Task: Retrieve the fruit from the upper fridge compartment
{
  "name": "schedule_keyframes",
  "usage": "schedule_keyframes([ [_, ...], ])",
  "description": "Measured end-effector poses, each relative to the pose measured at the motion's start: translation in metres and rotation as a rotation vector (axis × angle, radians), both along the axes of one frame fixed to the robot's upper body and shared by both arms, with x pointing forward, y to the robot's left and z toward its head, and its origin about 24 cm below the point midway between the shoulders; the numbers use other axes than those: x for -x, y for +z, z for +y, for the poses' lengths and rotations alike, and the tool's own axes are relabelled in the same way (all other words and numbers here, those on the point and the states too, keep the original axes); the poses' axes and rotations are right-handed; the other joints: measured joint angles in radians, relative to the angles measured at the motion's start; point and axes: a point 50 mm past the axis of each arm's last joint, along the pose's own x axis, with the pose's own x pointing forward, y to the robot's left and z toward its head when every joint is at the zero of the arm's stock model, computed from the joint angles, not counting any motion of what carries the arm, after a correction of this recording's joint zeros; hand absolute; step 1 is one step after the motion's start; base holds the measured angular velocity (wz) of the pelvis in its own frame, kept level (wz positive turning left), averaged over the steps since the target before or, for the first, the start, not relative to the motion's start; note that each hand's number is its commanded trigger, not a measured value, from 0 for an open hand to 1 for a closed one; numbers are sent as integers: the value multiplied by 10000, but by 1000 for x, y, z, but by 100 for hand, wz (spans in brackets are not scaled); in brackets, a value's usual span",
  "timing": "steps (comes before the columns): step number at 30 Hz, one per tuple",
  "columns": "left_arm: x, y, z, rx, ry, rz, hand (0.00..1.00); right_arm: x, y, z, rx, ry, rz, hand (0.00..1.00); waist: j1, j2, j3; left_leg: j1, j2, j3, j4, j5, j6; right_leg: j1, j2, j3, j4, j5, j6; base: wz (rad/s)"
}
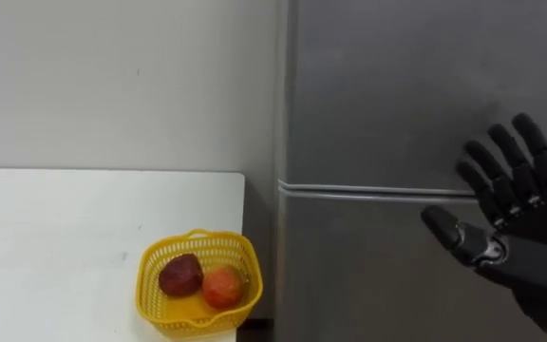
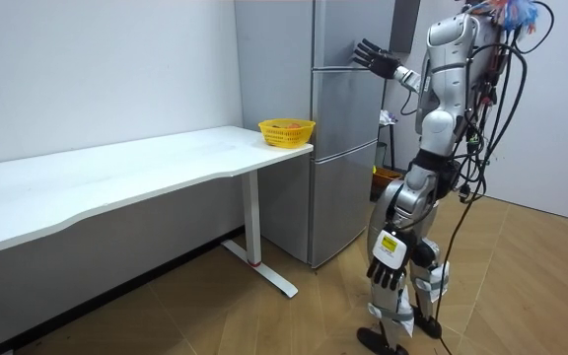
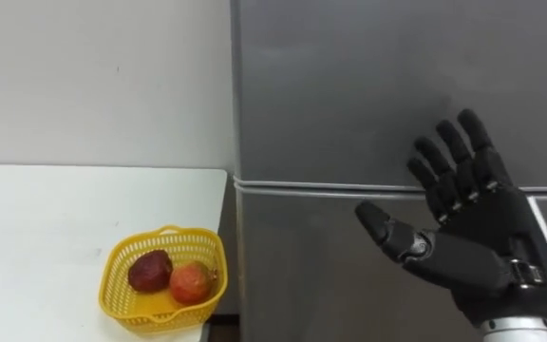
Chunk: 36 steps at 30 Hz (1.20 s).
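Room view: stands facing the fridge (image 2: 343, 148), upper door (image 1: 397, 85) shut, target presumably hidden inside. Holds right hand (image 3: 468, 252) spread wide, empty, near the door seam. Risks slipping off the smooth door edge, or swinging into the basket (image 1: 218, 239).

A long white table (image 2: 116, 179) stands against a pale wall (image 2: 97, 69) on wood floor (image 2: 521, 286)

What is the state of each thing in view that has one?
Grey fridge's upper door: shut.
Its lower door: shut.
Yellow plastic basket: upright on the white table, holding a dark red fruit and an orange fruit.
Right hand: open, raised before the doors, empty.
Left hand: hanging beside the thigh.
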Motion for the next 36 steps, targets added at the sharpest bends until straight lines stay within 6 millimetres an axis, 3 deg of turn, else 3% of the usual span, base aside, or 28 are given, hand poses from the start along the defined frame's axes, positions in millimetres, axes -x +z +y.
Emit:
schedule_keyframes([
  [4,3,0,2,-257,240,79,0,-1,-16,-14,-592,-1326,862,0,-64,69,12,109,0,-12,-27,-4,0,108,-10,-61,21,7,11,3],
  [7,4,1,2,-445,252,113,0,4,-42,-28,-1032,-2486,2135,0,-245,186,-7,101,14,-28,-75,-34,15,226,-21,-191,35,14,22,6],
  [13,9,2,5,-720,843,337,0,41,-105,-65,-1202,-5822,5418,0,-535,449,-65,180,-44,-29,-229,22,20,229,-62,-189,41,4,43,-1],
  [17,1,2,7,-857,883,53,0,72,-152,-76,-1436,-7384,7859,0,-555,298,-53,251,-76,9,-370,114,-5,117,-87,-93,26,-74,16,-3],
  [21,-2,2,6,-824,799,67,0,102,-197,-70,-1965,-8134,10125,0,-593,63,-49,287,-103,25,-316,100,9,192,-99,-6,8,-114,26,-1],
  [27,-3,3,7,-938,843,-25,0,158,-254,-56,-2116,-8392,13654,0,-611,101,-15,511,-109,37,-418,63,23,377,-108,60,7,-139,66,2],
  [30,-2,3,6,-882,837,9,0,178,-267,-51,-1741,-7988,14802,0,-588,239,-25,517,-107,112,-514,63,21,330,-106,147,-16,-162,48,-8],
  [34,0,3,7,-614,676,245,0,207,-285,-41,-896,-6476,16705,0,-626,261,-28,534,-146,14,-516,64,22,395,-125,112,-101,-199,50,6],
  [36,3,3,8,-468,863,396,0,230,-293,-34,-785,-5510,17993,0,-470,211,-51,531,-162,-13,-515,65,22,430,-125,62,-119,-198,51,4],
])
